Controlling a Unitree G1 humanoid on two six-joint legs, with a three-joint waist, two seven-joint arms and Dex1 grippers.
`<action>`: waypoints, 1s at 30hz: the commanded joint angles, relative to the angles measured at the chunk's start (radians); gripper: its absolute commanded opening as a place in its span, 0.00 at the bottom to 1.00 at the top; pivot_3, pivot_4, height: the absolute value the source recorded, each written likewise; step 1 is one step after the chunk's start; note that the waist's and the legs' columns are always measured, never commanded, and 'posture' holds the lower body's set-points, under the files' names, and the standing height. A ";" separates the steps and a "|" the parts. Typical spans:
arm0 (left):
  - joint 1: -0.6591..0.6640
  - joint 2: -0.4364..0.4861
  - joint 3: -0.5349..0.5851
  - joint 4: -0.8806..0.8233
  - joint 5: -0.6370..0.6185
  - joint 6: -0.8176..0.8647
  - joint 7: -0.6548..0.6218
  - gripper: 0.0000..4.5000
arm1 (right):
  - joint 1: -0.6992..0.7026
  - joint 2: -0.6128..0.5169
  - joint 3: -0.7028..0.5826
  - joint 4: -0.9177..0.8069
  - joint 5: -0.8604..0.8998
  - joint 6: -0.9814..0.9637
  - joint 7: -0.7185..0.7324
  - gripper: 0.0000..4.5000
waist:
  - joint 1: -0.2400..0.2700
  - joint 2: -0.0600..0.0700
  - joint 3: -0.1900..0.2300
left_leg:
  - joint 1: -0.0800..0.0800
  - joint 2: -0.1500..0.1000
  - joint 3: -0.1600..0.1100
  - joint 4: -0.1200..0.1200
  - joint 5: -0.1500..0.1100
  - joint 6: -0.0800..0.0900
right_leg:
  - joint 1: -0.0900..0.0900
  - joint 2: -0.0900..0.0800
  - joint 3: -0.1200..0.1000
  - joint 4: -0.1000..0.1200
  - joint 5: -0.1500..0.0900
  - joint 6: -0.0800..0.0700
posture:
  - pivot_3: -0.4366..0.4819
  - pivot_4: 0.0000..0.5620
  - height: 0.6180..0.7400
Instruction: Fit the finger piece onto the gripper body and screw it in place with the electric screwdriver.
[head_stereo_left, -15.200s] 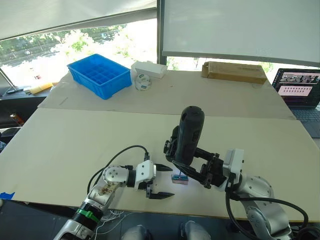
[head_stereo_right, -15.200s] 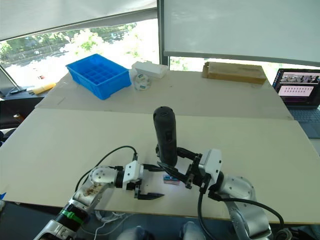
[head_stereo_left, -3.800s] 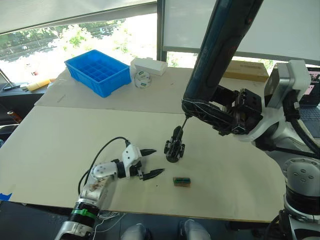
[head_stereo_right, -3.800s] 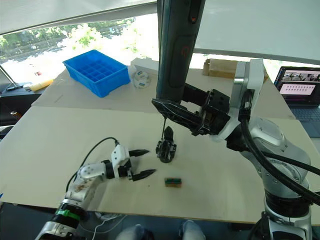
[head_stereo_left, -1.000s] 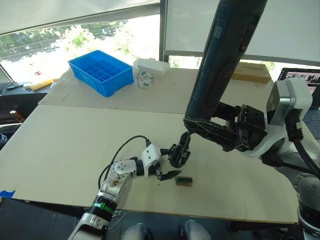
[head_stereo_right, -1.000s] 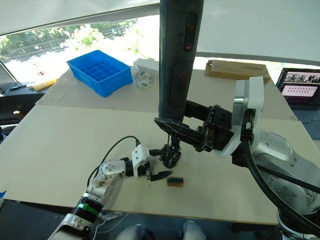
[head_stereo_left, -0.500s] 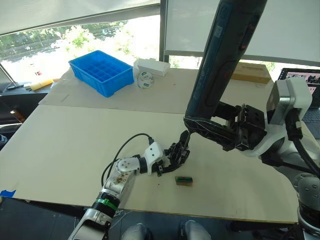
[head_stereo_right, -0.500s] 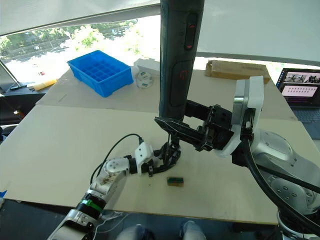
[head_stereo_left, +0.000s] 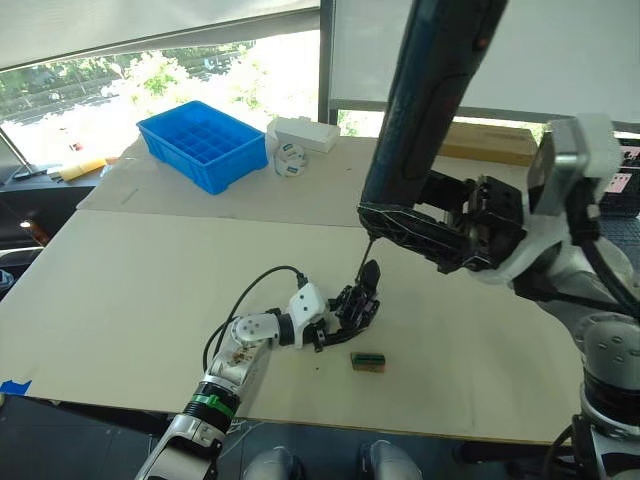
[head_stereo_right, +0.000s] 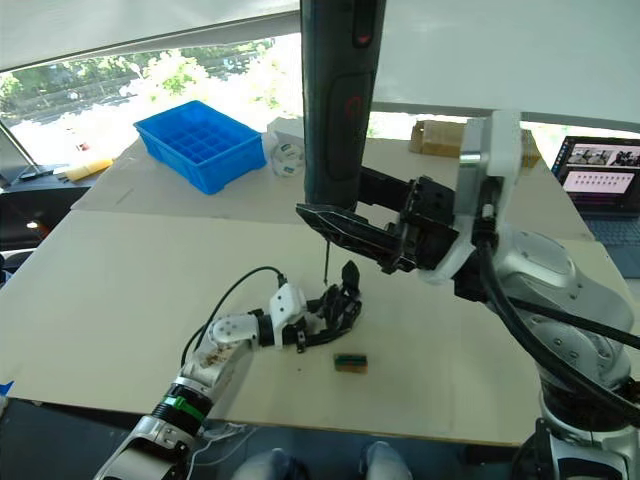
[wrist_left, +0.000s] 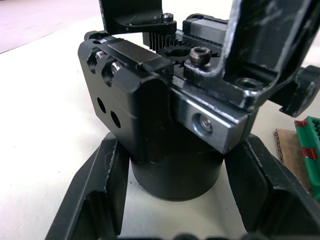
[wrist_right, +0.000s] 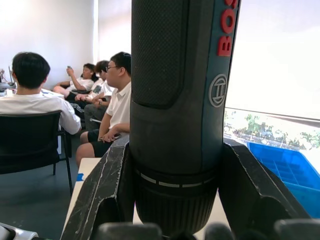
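Observation:
The gripper body (head_stereo_left: 352, 312), a squat black block, stands on the table near the front edge. My left gripper (head_stereo_left: 340, 318) is shut on its round base (wrist_left: 175, 172), one finger (wrist_left: 102, 192) on each side. A pointed black finger (head_stereo_left: 371, 274) sticks up from the body; I cannot tell whether this is the finger piece. My right gripper (head_stereo_right: 345, 225) is shut on the electric screwdriver (head_stereo_right: 335, 100), a thick black cylinder with red lettering (wrist_right: 226, 30), held nearly upright. Its thin bit (head_stereo_right: 325, 262) hangs well above the gripper body.
A small green-topped brown block (head_stereo_left: 367, 361) lies just in front of the gripper body. At the back stand a blue bin (head_stereo_left: 200, 145), a white box (head_stereo_left: 300, 133), a tape roll (head_stereo_left: 288, 160) and a cardboard box (head_stereo_left: 490, 143). A laptop (head_stereo_left: 625, 170) sits far right.
My left gripper moved in and shut around the gripper body's base a second ago. Since then the screwdriver has risen and shifted left.

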 joint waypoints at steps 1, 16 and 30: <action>0.013 -0.007 -0.012 0.009 0.001 0.026 0.004 0.50 | -0.031 0.016 0.018 -0.006 -0.072 -0.024 0.033 0.43 | 0.000 0.000 0.000 | 0.000 0.000 0.000 0.000 0.000 0.000 | 0.000 0.000 0.000 0.000 0.000 0.000 | 0.48 0.27 1.00; 0.007 -0.001 -0.029 0.009 0.018 0.026 0.007 0.50 | 0.036 0.142 0.071 -0.020 -0.224 -0.052 0.080 0.43 | 0.000 0.000 0.000 | 0.000 0.000 0.000 0.001 0.000 0.000 | 0.000 0.000 -0.002 0.000 0.000 0.001 | 0.48 0.27 1.00; 0.016 0.009 -0.033 -0.002 0.020 0.017 0.011 0.50 | 0.030 0.199 0.094 0.027 -0.340 -0.053 0.123 0.43 | -0.002 0.000 0.000 | 0.000 0.000 0.000 0.000 0.000 0.000 | 0.000 0.000 -0.003 0.000 0.000 0.001 | 0.48 0.27 1.00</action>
